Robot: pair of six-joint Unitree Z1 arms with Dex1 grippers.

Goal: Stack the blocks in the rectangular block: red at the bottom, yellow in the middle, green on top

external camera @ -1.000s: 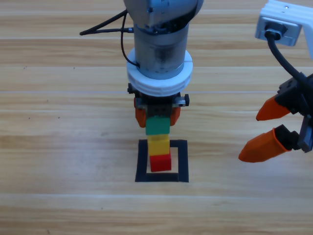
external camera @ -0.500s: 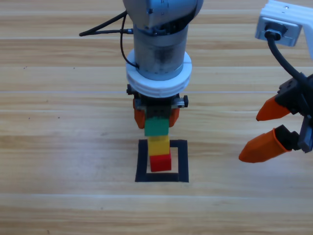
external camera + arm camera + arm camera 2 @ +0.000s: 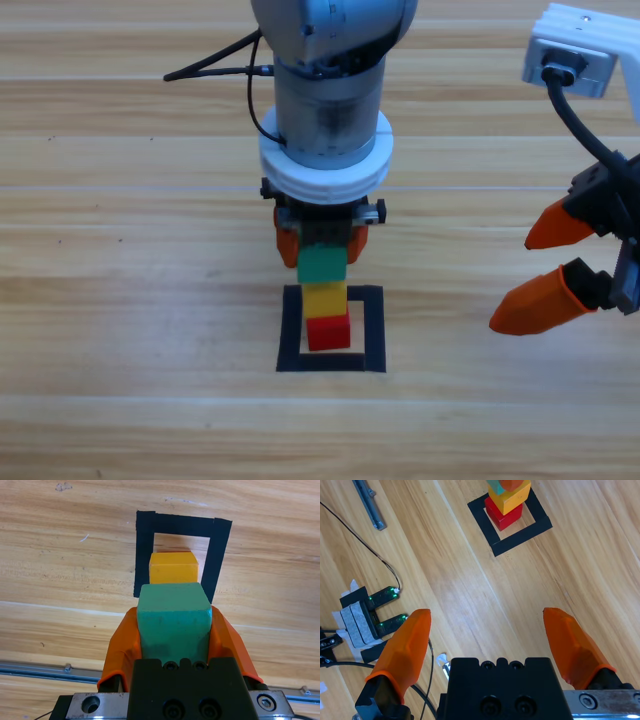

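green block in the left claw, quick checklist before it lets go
1. Grip: the left claw is shut on the green block. ok.
2. Base: the red block sits inside the rectangular block with the yellow block on it. ok.
3. Contact: whether green rests on yellow or hangs just above it. cannot tell.
4. Alignment: in the left wrist view green covers part of yellow and looks roughly centred; exact overlap is hidden. cannot tell.
5. Clearance: the right claw is open, off to the right, away from the stack. ok.
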